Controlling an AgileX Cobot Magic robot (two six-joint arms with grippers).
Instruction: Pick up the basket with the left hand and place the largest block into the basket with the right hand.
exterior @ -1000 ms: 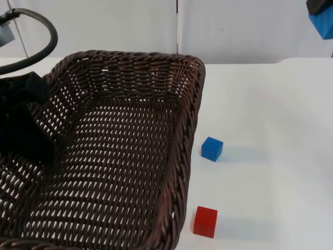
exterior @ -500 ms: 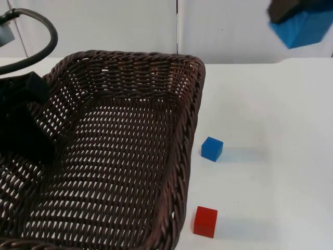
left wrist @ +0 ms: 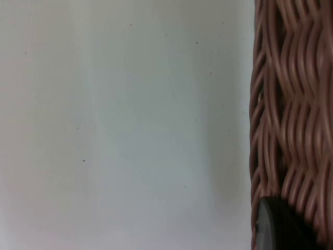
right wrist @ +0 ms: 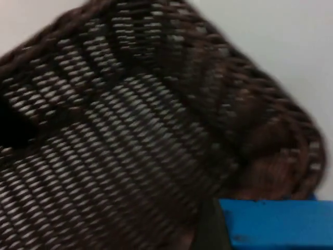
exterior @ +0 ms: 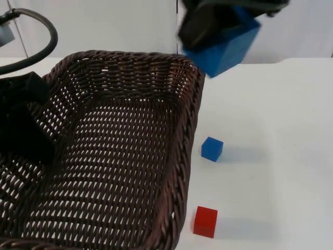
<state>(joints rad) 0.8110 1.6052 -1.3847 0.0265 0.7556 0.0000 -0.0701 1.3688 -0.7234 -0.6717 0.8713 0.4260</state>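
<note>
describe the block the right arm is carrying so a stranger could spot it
Find the big dark wicker basket. Above its far right corner, the right tool holds a large blue block in the air. Unlike the small blue block, it is bigger and off the table.

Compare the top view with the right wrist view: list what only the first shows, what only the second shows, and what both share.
Top view alone: the small blue block and red block lying on the white table, and the left gripper at the basket's side.
Right wrist view alone: nothing further that I can make out.
Both: the wicker basket and the large blue block held in the right gripper.
</note>
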